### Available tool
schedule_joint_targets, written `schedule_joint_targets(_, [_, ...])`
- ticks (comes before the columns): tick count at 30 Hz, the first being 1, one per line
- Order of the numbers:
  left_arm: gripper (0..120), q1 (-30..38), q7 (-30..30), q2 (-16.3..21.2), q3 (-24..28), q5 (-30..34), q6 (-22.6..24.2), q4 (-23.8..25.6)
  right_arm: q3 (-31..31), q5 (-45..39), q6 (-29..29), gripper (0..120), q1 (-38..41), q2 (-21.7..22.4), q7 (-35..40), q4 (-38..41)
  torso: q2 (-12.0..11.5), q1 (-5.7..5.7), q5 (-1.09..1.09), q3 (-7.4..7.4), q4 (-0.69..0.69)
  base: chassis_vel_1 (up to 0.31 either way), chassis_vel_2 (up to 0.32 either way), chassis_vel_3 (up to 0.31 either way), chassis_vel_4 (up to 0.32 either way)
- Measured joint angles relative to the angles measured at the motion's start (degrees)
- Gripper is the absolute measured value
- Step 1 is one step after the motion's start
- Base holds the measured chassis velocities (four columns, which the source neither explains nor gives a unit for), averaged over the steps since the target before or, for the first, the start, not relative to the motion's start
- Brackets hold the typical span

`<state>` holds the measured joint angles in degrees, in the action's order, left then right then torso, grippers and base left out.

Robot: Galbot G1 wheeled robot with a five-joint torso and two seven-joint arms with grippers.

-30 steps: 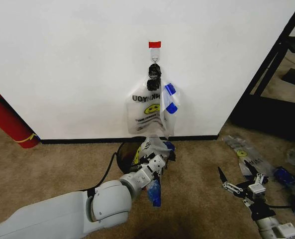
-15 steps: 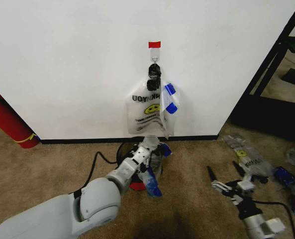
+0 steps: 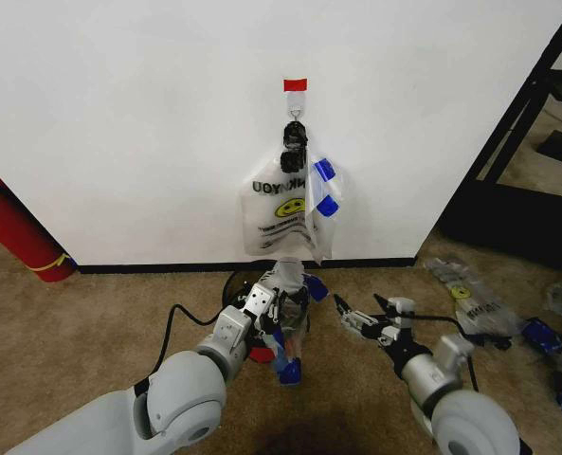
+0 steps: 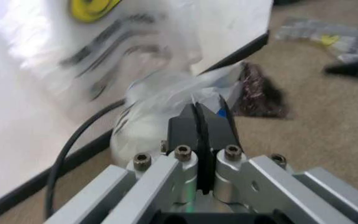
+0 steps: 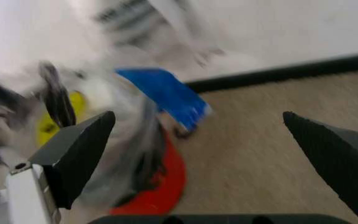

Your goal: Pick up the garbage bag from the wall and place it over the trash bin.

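Observation:
The garbage bag [image 3: 288, 327], thin clear plastic with blue patches, hangs crumpled over the trash bin [image 3: 231, 283], whose red base [image 3: 260, 354] shows under it. My left gripper [image 3: 282, 301] is shut on the bag's plastic just above the bin; the left wrist view shows the fingertips [image 4: 199, 114] pinching the film [image 4: 166, 93]. To the bag's right, low over the carpet, my right gripper [image 3: 358, 317] stands open and apart from it. In the right wrist view [image 5: 204, 140] a blue patch [image 5: 166, 100] and the red base [image 5: 157, 186] lie ahead.
A like smiley bag [image 3: 285, 209] hangs from the hook [image 3: 293, 128] under red tape on the white wall [image 3: 119, 123]. A red fire extinguisher [image 3: 15, 232] leans at the left. More bags [image 3: 475, 303] lie on the carpet at the right, near a black frame [image 3: 532, 104].
My right gripper has swung left across the carpet, from the far right to just beside the bag. The left gripper has moved a little to the left with the bag.

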<state>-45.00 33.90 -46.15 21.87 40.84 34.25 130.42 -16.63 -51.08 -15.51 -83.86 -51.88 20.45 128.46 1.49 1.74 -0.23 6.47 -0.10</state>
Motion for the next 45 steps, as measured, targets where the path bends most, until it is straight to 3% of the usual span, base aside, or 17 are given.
schedule_joint_targets(6, [0, 5.87, -0.01, -1.16, 4.63, 1.50, -0.15, -1.51, 3.01, -2.90, -3.47, 100, 3.13, -2.33, 5.67, -2.40, 0.00, 0.00, 0.00, 0.00, 0.04, 0.000, 0.000, 0.000, 0.000])
schedule_joint_targets(22, [0, 6.95, 0.12, -0.16, 3.52, 2.90, -0.38, -1.76, 12.61, -12.02, -9.21, 100, 20.01, -6.48, 14.90, -8.34, 0.00, 0.00, 0.00, 0.00, 0.04, 0.000, 0.000, 0.000, 0.000])
schedule_joint_targets(26, [0, 7.20, 0.12, -0.11, 3.52, 3.14, -0.43, -1.95, 14.96, -15.29, -12.57, 100, 23.75, -8.46, 20.06, -9.58, 0.00, 0.00, 0.00, 0.00, 0.05, 0.000, 0.000, 0.000, 0.000])
schedule_joint_targets(36, [0, 8.05, 0.12, -0.40, 3.64, 3.64, -0.72, -2.79, 17.83, -24.65, -18.44, 100, 29.60, -12.44, 33.87, -11.54, 0.00, 0.00, 0.00, 0.00, 0.04, 0.000, 0.000, 0.000, 0.000])
schedule_joint_targets(45, [0, 8.23, 0.07, -0.49, 3.63, 3.65, -1.01, -3.31, 17.57, -29.43, -20.64, 100, 33.02, -15.47, 38.44, -14.25, 0.00, 0.00, -0.01, 0.00, 0.04, 0.000, 0.000, 0.000, 0.000])
